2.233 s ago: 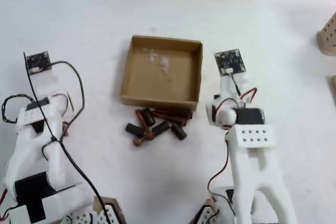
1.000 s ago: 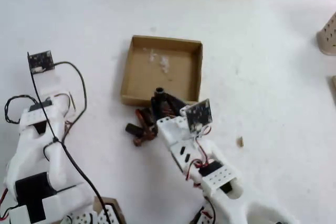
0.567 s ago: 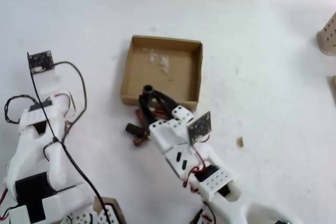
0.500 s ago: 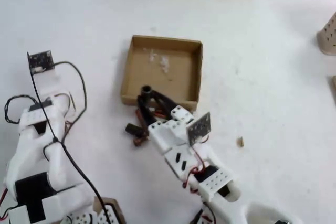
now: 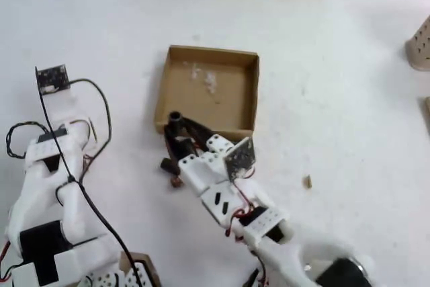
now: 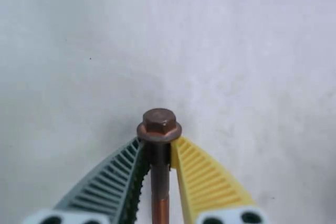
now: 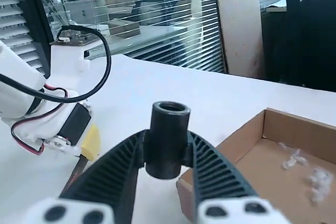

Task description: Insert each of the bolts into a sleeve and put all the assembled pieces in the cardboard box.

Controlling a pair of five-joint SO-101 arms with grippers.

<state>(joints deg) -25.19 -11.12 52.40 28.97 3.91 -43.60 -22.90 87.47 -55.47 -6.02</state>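
The right gripper (image 7: pixel 167 144) has its black ribbed fingers closed on the middle of a short black cylindrical metal sleeve (image 7: pixel 169 121), held upright with its open bore facing up, just in front of the near wall of the shallow brown cardboard box (image 5: pixel 225 102). The left gripper (image 6: pixel 157 148) pinches a copper-coloured hex-head metal bolt (image 6: pixel 159 124) just under the head, between one grey and one yellow ribbed finger, above the bare white table (image 5: pixel 336 65). The bolt's shank runs back between those fingers. We judge both parts stiff, smooth and dense for their size, so they may pivot or slide in a light pinch, though the ribbed pads should help. Taking the sleeve at mid-body seems right to us, since it leaves the mouth free. The bolt, we think, needs more free shank to enter it. A pile of loose dark sleeves and copper bolts (image 5: pixel 171 165) lies on the table beside the box
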